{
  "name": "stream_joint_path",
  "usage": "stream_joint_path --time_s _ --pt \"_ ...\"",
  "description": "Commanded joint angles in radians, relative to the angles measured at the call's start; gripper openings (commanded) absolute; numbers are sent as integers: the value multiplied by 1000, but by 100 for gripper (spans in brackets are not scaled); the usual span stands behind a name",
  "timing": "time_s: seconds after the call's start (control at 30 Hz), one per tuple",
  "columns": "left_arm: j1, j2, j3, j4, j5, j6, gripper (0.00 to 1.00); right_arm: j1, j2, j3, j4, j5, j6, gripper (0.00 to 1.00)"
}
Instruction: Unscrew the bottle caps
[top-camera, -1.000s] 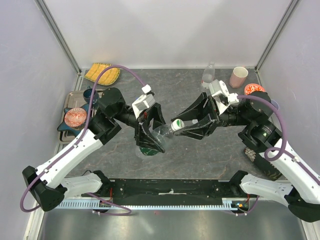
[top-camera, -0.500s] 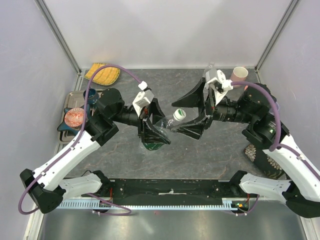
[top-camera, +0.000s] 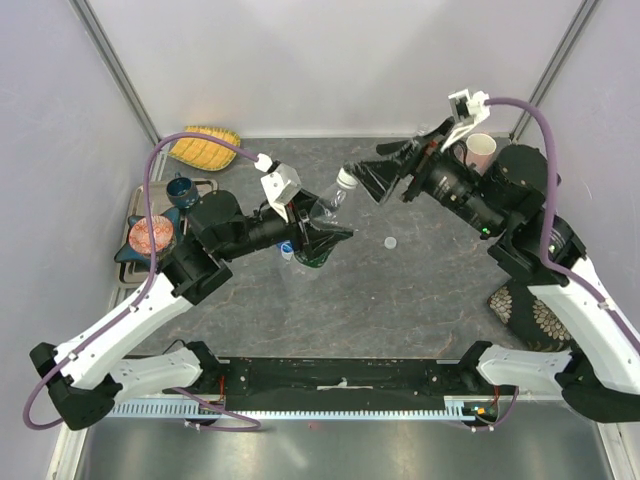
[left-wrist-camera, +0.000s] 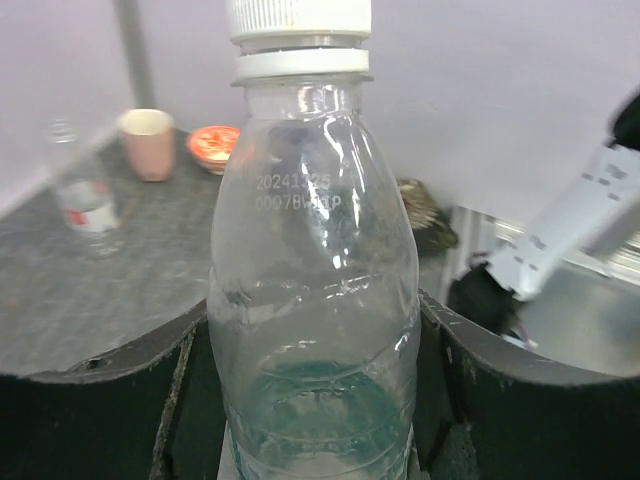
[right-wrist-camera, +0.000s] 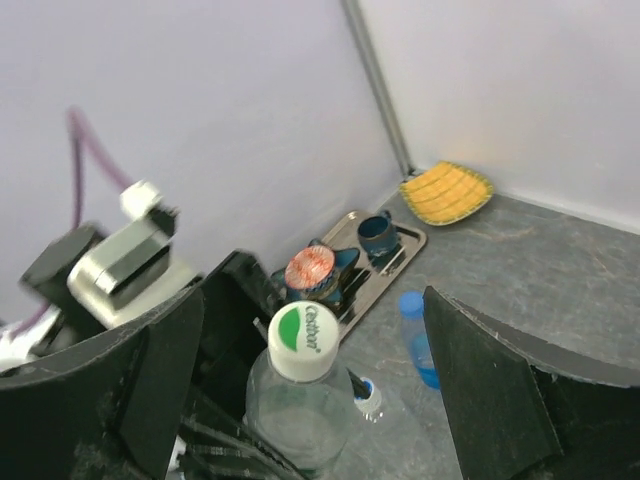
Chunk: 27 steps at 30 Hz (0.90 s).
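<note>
Top external view: the left hand (top-camera: 315, 235) holds a clear bottle (top-camera: 327, 206) tight, tipped up above the desk (top-camera: 400, 295). Its white-and-green cap (top-camera: 347, 178) is on. The right hand (right-wrist-camera: 312, 330) is open wide, its fingers (right-wrist-camera: 150, 380) on both sides of the cap, not touching.

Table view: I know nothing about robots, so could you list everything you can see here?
held bottle: one, clear, white-and-green cap on, gripped above the table
blue bottle: one, blue-tinted, blue cap, on the table near the held bottle
clear bottle: one, red-and-white label, far edge
loose cap: one, white, mid-table
pink cup: one, pink, far right corner
orange bowl: one, orange-red, beside the pink cup
yellow dish: one, yellow, far left corner
tray: one, silver, left edge, with a dark blue cup and a red patterned bowl
dark patterned object: one, right edge
left fingers: black, shut on the held bottle
right fingers: black, open, near its cap
</note>
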Motion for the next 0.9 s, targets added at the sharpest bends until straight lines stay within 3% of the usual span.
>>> stream_joint_path --time_s 0.0,0.13,0.3,0.63,0.87 --pt "-88 -15 -5 -7 -418 161 50 3 60 102 -86 189 86 96" --pt "-124 5 4 -24 -574 224 49 3 121 148 -119 214 109 94" --pt "-148 19 5 -24 -658 248 49 3 175 178 -142 214 123 91" --pt "-157 33 7 -27 -673 258 49 11 220 159 -133 177 128 83" --pt "-162 39 12 -26 -681 261 49 11 226 136 -117 156 125 67"
